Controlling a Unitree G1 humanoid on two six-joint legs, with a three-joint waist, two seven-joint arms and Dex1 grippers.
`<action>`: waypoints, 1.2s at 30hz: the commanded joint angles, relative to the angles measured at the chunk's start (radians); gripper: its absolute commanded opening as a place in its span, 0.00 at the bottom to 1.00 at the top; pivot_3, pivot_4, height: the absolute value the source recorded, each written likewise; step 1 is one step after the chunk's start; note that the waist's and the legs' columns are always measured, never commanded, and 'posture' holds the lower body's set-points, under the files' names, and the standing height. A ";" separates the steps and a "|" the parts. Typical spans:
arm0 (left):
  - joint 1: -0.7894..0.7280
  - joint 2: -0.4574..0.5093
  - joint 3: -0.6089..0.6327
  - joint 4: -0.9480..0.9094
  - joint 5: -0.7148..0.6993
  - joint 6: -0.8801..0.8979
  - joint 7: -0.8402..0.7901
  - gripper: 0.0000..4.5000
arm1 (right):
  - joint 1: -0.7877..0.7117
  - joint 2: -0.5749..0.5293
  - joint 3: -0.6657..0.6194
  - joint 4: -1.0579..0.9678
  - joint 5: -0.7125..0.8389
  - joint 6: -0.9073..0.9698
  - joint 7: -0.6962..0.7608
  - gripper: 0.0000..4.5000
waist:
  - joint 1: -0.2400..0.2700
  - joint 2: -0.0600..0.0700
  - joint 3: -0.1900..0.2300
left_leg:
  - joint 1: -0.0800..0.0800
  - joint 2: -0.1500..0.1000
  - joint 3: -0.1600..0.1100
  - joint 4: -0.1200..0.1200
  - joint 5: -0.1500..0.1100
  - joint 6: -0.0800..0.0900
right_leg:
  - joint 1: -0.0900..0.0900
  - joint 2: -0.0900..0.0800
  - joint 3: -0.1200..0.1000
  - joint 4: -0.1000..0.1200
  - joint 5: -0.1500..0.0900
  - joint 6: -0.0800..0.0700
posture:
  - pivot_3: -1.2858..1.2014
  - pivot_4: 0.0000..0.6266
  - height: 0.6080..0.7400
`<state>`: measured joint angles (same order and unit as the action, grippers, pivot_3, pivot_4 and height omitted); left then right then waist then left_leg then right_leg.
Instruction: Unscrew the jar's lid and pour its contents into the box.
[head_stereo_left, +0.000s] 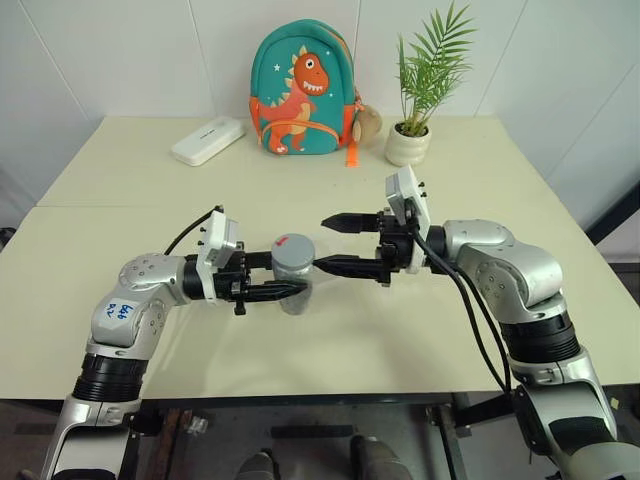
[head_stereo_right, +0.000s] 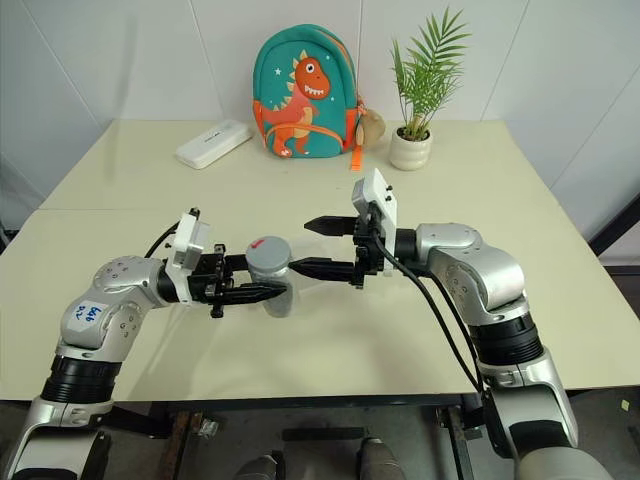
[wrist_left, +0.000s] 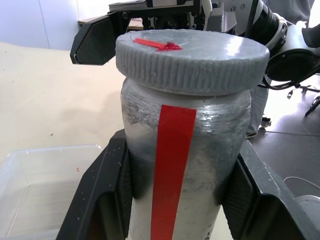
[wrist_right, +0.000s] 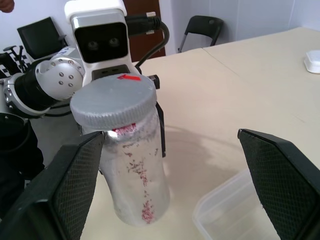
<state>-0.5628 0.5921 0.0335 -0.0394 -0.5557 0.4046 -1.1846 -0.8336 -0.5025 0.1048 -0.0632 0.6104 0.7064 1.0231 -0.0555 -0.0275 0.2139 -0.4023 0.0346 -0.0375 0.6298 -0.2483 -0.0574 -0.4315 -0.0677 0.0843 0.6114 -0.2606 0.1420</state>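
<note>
Jar (head_stereo_left: 293, 275), clamped upright in the left tool (head_stereo_left: 285, 288) above the worktop (head_stereo_left: 330, 340), wants the wide-open right tool (head_stereo_left: 330, 243) centred on the lid (head_stereo_left: 293, 249), closing squarely before twisting.

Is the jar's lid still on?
On. The grey lid sits square atop the jar, no gap visible at its ribbed rim.

Silver-grey metal arm shells w/ black ribbed joint rings, black cables looping to white wrist camera blocks. White sticker w/ blue handwriting on left upper arm (head_stereo_left: 120, 311). Matte black two-finger grippers, mesh-textured pads (wrist_right: 75, 190).
</note>
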 joint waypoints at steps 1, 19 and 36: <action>0.003 0.006 0.013 -0.045 -0.023 -0.003 -0.007 0.42 | 0.009 -0.026 -0.045 0.006 0.005 -0.005 0.012 0.99 | 0.000 0.000 0.000 | 0.000 0.000 0.000 0.000 0.000 0.000 | 0.000 0.000 0.000 0.000 0.000 0.000 | 0.52 0.24 1.00; 0.000 0.004 0.009 -0.043 -0.021 0.004 -0.010 0.42 | -0.024 0.033 -0.081 -0.128 0.173 0.151 -0.031 0.99 | 0.000 0.000 0.000 | 0.000 0.000 0.000 0.000 0.000 0.000 | 0.000 0.000 0.000 0.001 0.000 0.000 | 0.52 0.24 1.00; -0.020 -0.010 -0.004 -0.025 -0.020 0.002 -0.014 0.42 | -0.058 0.132 0.026 -0.116 0.068 0.068 -0.079 0.99 | 0.000 0.000 0.000 | 0.000 0.000 0.000 0.000 0.000 0.000 | 0.000 0.000 0.000 0.000 0.000 0.000 | 0.52 0.24 1.00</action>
<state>-0.5634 0.5872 0.0209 -0.0517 -0.5564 0.4134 -1.1934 -0.8730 -0.3765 0.1484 -0.1648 0.6786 0.7994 0.9481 -0.0558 -0.0275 0.2139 -0.4023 0.0347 -0.0375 0.6298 -0.2483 -0.0574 -0.4317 -0.0675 0.0844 0.6118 -0.2605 0.1419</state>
